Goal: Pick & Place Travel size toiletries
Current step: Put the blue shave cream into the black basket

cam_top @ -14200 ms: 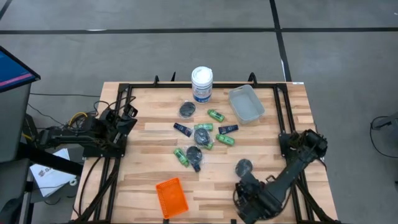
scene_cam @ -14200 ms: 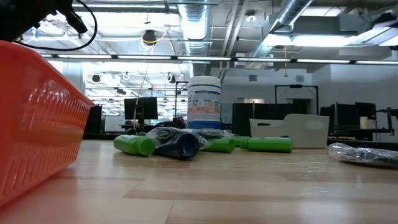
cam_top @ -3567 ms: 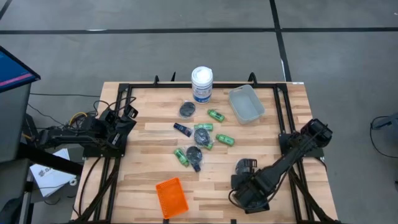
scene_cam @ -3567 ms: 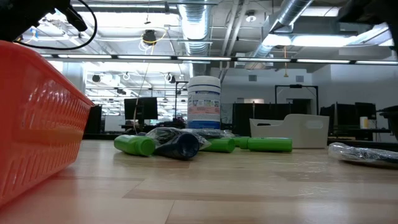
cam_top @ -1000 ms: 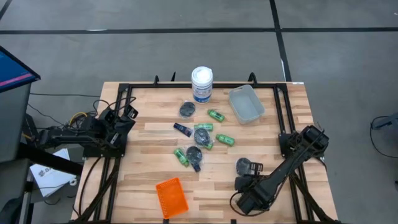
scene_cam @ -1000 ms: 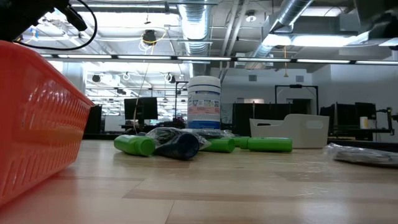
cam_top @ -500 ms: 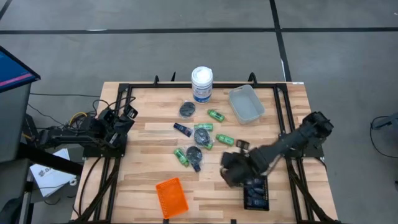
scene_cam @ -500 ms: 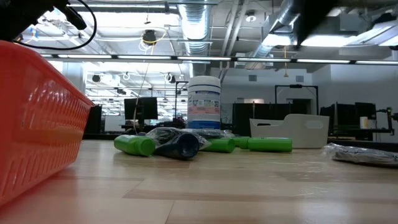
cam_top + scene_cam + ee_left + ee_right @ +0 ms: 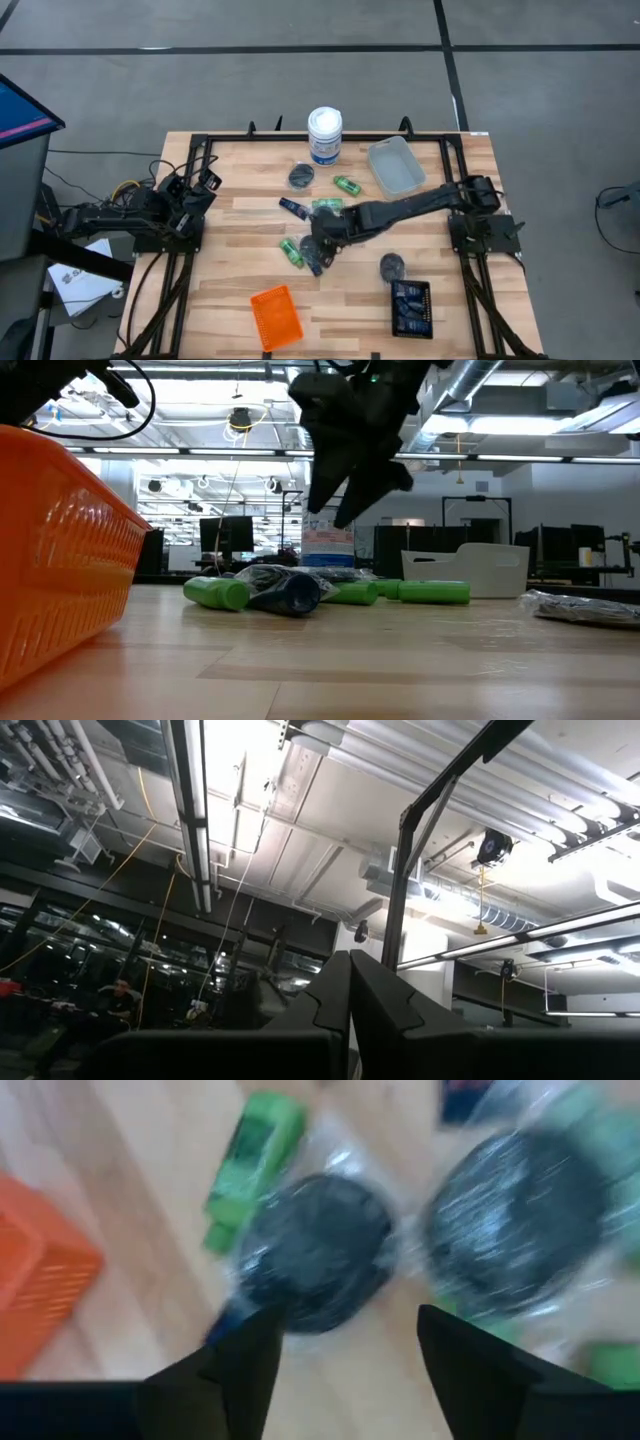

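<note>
The toiletries lie in a heap at the table's middle: round dark pucks in clear wrap, green bottles and a dark blue tube. One puck lies apart near the black tray, which holds dark blue tubes. My right gripper hovers open above the heap, fingers pointing down over one puck, touching nothing. In the low view it hangs above the pile. My left gripper rests shut at the table's left edge, pointing up.
A tall white canister stands at the far edge, with a clear tray to its right and another puck in front. An orange tray lies near the near edge. Bare wood shows left of the heap.
My right arm has swung from the near right corner, where it covered the black tray, up and toward the far left, and now hangs over the heap in the middle. The black tray with its blue tubes now shows. A dark blue tube is gone from the heap; the other toiletries on the table have stayed in place.
</note>
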